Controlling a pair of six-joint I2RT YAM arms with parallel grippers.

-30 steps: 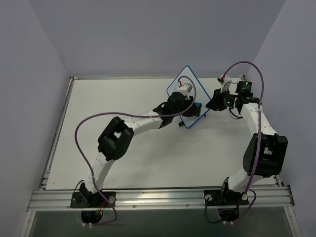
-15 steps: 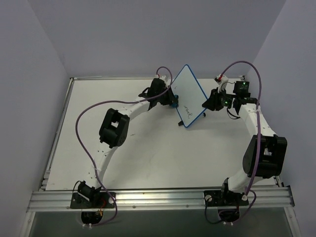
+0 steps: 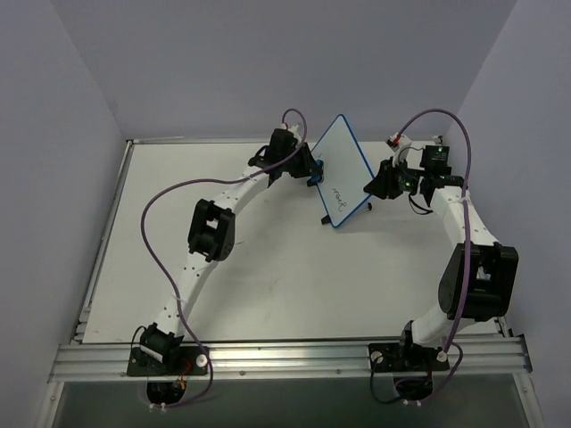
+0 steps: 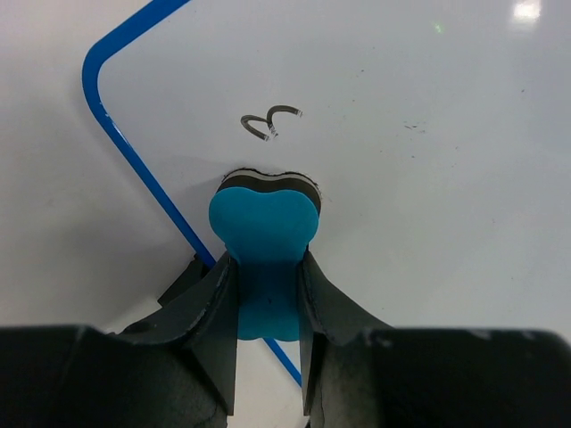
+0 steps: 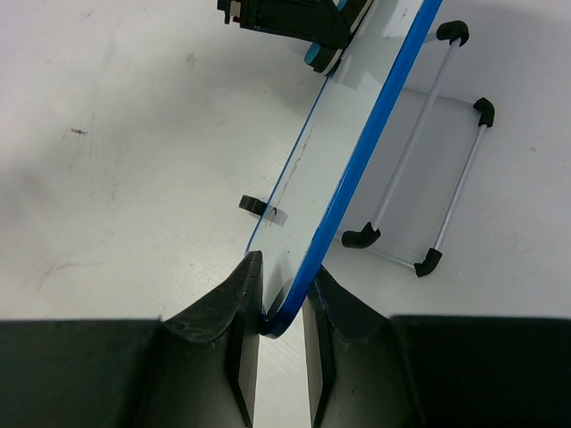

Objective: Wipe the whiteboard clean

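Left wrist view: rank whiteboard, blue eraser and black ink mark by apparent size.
1. whiteboard: fills most of the frame and runs off it.
2. blue eraser: pressed against the board, clearly smaller.
3. ink mark: smallest, a short squiggle just above the eraser.

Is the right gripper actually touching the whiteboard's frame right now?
Touching. The right wrist view shows the right gripper shut on a corner of the whiteboard, with both fingers pressed against its blue frame and no gap.

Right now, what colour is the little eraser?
The eraser is turquoise blue with a black base, clearest in left wrist view.
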